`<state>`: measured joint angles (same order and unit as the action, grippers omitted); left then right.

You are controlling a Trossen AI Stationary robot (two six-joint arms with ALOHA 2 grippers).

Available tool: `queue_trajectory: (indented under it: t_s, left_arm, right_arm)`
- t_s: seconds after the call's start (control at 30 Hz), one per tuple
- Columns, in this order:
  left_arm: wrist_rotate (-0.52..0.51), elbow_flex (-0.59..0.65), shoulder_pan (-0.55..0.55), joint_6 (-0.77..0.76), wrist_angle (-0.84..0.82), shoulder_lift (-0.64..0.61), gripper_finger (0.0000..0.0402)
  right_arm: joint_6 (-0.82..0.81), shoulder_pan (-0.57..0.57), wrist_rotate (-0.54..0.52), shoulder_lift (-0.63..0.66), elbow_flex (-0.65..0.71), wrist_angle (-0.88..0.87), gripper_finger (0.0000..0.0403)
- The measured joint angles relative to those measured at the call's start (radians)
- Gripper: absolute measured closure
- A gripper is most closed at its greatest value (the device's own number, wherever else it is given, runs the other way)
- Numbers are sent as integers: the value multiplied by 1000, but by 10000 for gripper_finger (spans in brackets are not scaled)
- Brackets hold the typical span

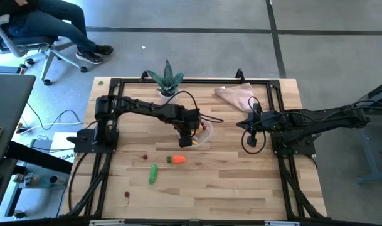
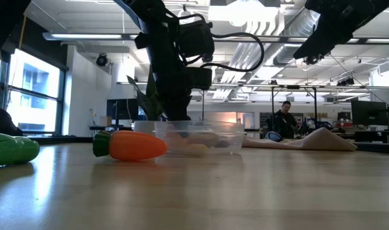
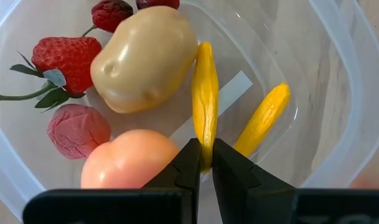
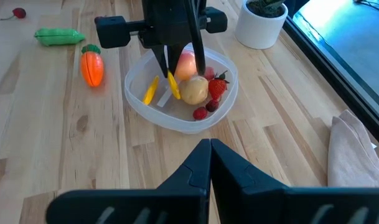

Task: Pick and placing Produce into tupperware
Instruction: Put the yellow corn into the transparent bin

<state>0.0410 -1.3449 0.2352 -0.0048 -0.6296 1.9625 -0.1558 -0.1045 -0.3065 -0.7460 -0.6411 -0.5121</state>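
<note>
The left gripper [image 1: 185,139] is lowered into the tupperware [image 1: 205,134] mid-tabletop [image 1: 241,182]. A carrot [image 1: 176,159] and cucumber [image 1: 153,173] are seen nearby. The right gripper [image 1: 251,139] is held apart.

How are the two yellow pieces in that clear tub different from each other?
One yellow piece is pinched at its end by the left gripper; the other yellow piece lies loose on the floor of the tupperware. The held one touches the potato; the loose one lies apart, slanted away. Both are slim, yellow and inside the container.
</note>
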Motion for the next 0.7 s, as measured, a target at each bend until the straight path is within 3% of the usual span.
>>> queue_trajectory:
  t_s: [0.7]
  left_arm:
    - [1,0,-1,-11,-4,-1,376]
  right_arm:
    - [0,0,0,0,0,0,402]
